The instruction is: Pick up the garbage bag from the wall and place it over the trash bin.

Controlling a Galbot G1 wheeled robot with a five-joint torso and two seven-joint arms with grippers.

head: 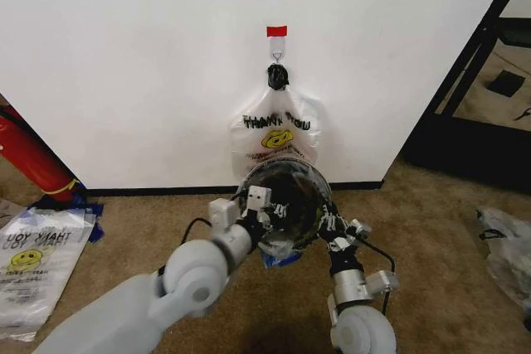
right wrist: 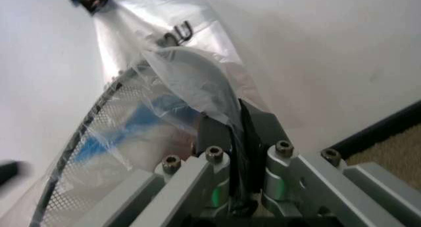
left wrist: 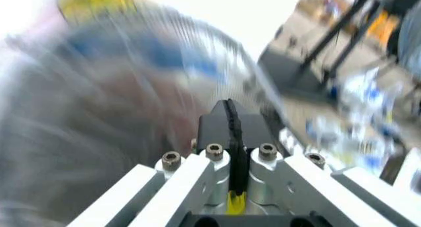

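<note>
The trash bin [head: 311, 196], black wire mesh, stands on the carpet against the wall [head: 124, 55], its mouth toward me. The garbage bag [head: 278, 259], clear film with blue patches, lies in and over the bin. My right gripper [head: 332, 225] is at the bin's right rim, shut on the garbage bag [right wrist: 191, 84] where it drapes over the bin's mesh [right wrist: 72, 187]. Over the bin's mouth my left gripper [head: 264, 205] is shut [left wrist: 228, 106]; blur hides whether film is pinched. Above the bin, a whitish smiley bag [head: 278, 130] hangs from the hook [head: 277, 57] under red tape [head: 276, 31].
A red cylinder [head: 29, 155] leans at the far left by the baseboard. Flat smiley bags [head: 33, 259] lie on the carpet at left, another plastic bag [head: 506, 250] at right. A black frame [head: 473, 80] edges the wall on the right.
</note>
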